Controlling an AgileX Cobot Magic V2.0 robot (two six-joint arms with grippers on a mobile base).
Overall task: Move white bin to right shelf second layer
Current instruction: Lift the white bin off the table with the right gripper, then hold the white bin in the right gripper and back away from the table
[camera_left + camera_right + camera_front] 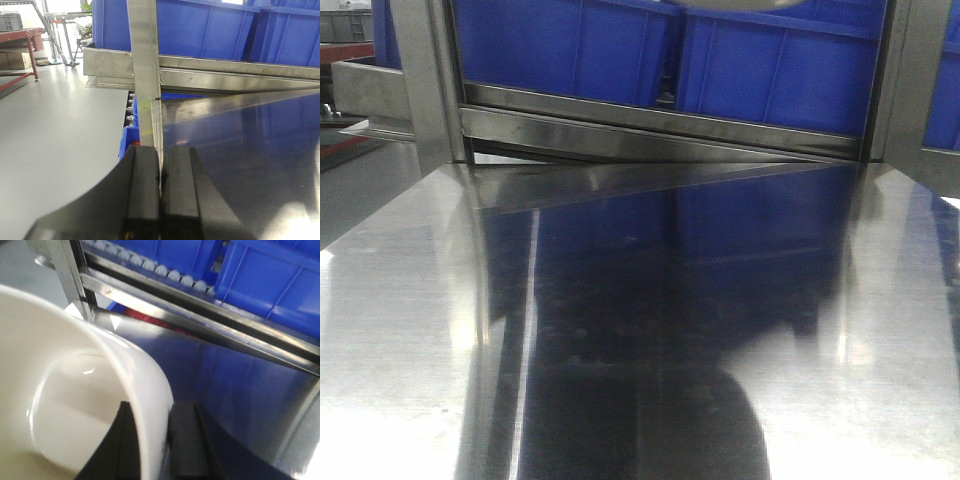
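Observation:
In the right wrist view the white bin (60, 390) fills the left half, a smooth cream tub seen from its open side. My right gripper (152, 410) is shut on the bin's rim, with one finger inside the wall and one outside. It holds the bin above the steel tabletop (235, 385). A rack level with a row of small white rollers (150, 267) and a steel front lip (200, 315) runs just behind the bin. My left gripper (161, 150) is shut and empty at the tabletop's left edge, in front of an upright post (145, 75). Neither gripper shows in the front view.
Large blue crates (570, 50) stand on the rack level behind the mirror-like tabletop (420, 350); they also show in the left wrist view (200, 30) and the right wrist view (270, 285). Steel uprights (425, 80) frame the rack. Grey floor (50, 150) and a red-framed bench (20, 45) lie to the left.

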